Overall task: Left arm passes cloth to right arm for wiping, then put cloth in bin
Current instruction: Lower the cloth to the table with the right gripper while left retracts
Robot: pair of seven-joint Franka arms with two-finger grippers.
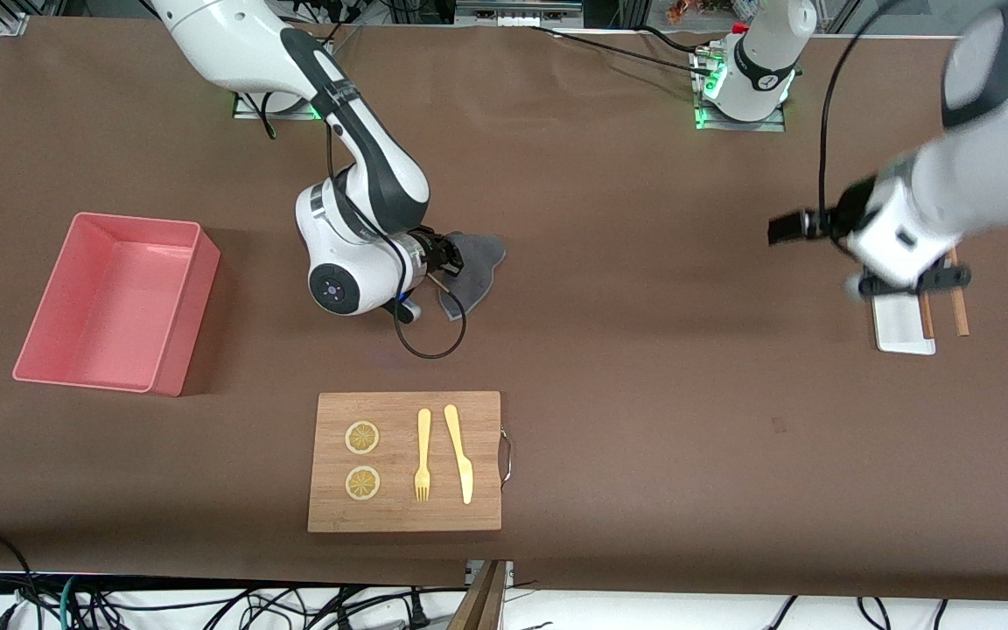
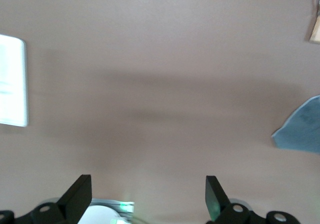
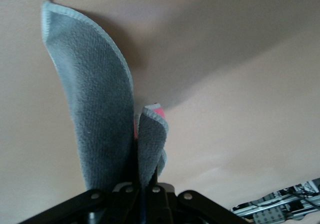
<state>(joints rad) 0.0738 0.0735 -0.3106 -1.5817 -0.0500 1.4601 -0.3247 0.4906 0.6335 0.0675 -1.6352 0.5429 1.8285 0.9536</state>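
The cloth (image 1: 472, 271) is a dark grey rag with a bit of pink trim, pinched at one folded end by the right gripper (image 1: 450, 260) near the middle of the table (image 1: 644, 394); the rest of it spreads from the fingers toward the left arm's end, and whether it lies on the brown surface or hangs just above it cannot be told. In the right wrist view the cloth (image 3: 95, 109) rises from the closed fingers in two folds, the pink edge showing at the shorter one. Bare table surrounds it on all sides. The bin (image 1: 115, 302), pink with tall sloping walls, stands well apart toward the right arm's end, with only open surface between it and the gripper. Nearer the front camera than the cloth lies a wooden board (image 1: 405, 512) carrying two lemon slices (image 1: 362, 437), a fork (image 1: 423, 455) and a knife (image 1: 460, 453). The left gripper (image 2: 147, 199) is up over the left arm's end of the table, fingers spread wide and holding nothing, above a small white tray (image 1: 902, 332) with chopsticks (image 1: 959, 306) beside it.
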